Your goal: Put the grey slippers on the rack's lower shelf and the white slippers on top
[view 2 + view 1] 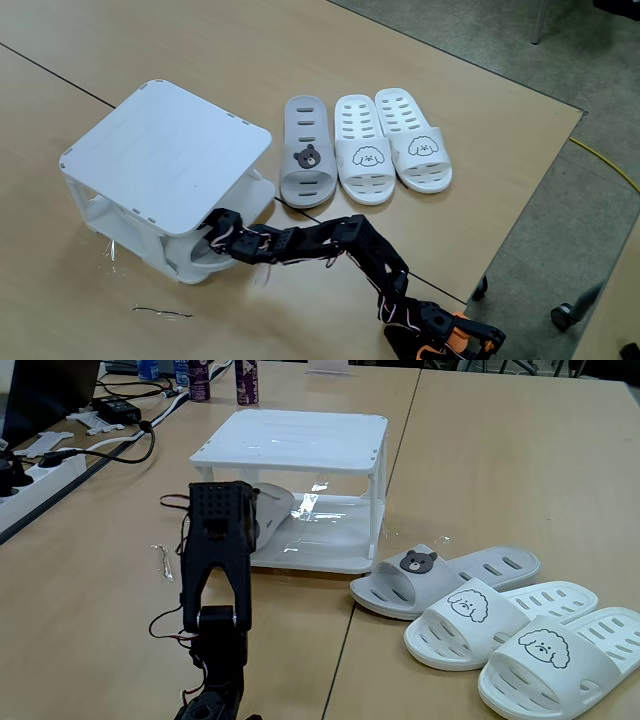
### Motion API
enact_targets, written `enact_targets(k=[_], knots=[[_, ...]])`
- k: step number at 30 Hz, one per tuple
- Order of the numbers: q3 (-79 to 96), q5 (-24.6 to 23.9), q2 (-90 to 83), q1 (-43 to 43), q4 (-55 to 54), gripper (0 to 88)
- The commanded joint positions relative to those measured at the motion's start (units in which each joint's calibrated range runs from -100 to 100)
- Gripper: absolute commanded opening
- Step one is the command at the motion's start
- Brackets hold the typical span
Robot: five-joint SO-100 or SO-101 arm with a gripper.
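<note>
While the arm (pixel 330 240) stretches low, tool (pixel 215 232) clamped on a grey slipper (pixel 268 510) at the lower shelf (pixel 330 540)

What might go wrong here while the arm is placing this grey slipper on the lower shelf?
The gripper is at the rack's open front with a grey slipper partly on the lower shelf; pushing further could shove the light rack. Its near end overhangs the edge and could slide off on release.

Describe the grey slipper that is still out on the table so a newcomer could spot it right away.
Start at the white rack; in a fixed view, three slippers lie in a row beside it. The grey slipper is the one nearest the rack. It alone has a dark bear face; the white slippers have dog faces.
</note>
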Motion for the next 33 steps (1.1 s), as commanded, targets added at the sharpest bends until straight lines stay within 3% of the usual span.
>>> enact_targets(k=[1,6,10,12,24,29,33], knots=[[-17.7,0.4,2.9,-0.2,6.6,0.8],[-25.6,0.4,10.5,0.0,7.1,4.7],[-22.5,0.4,9.0,0.0,7.0,31.5],[-18.3,0.4,5.3,-0.3,7.0,36.4],[22.3,0.4,-25.1,0.1,6.3,35.2],[38.6,0.4,-42.1,0.1,6.3,26.5],[56.8,0.4,-60.5,2.3,6.3,12.6]])
